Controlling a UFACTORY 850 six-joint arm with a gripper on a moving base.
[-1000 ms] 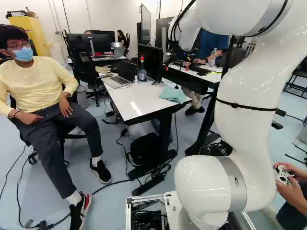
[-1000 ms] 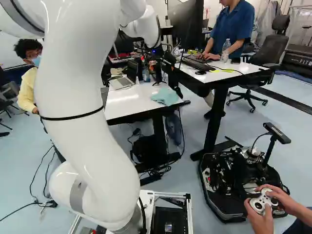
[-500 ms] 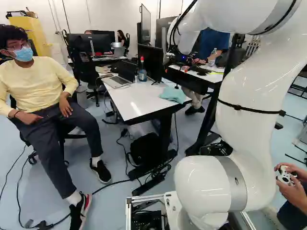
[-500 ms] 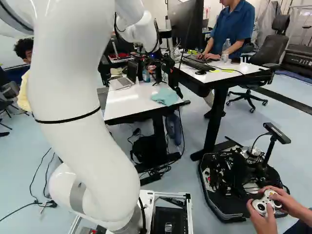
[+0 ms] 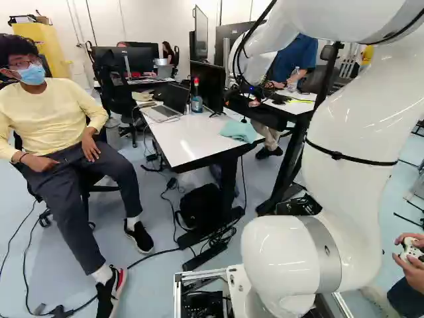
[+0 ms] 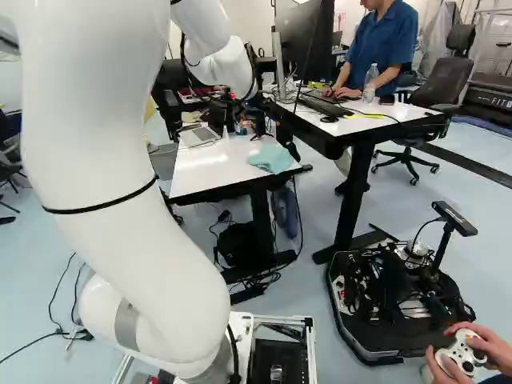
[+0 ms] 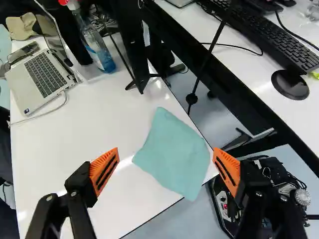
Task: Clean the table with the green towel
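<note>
Pale teal and lightly creased, one towel (image 7: 174, 154) lay at the near right of the white counter (image 7: 79, 134); one laptop (image 7: 45, 74) and one bottle (image 7: 97, 47) stood toward the far end. The gripper's (image 6: 255, 130) two fingers were spread wide.

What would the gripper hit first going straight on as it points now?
Likely the green towel, lying ahead of the open gripper, then the white table under it; how far off is unclear.

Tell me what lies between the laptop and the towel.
Mostly bare tabletop, with a cable close beside the laptop; the wrist view shows the stretch across to the towel.
</note>
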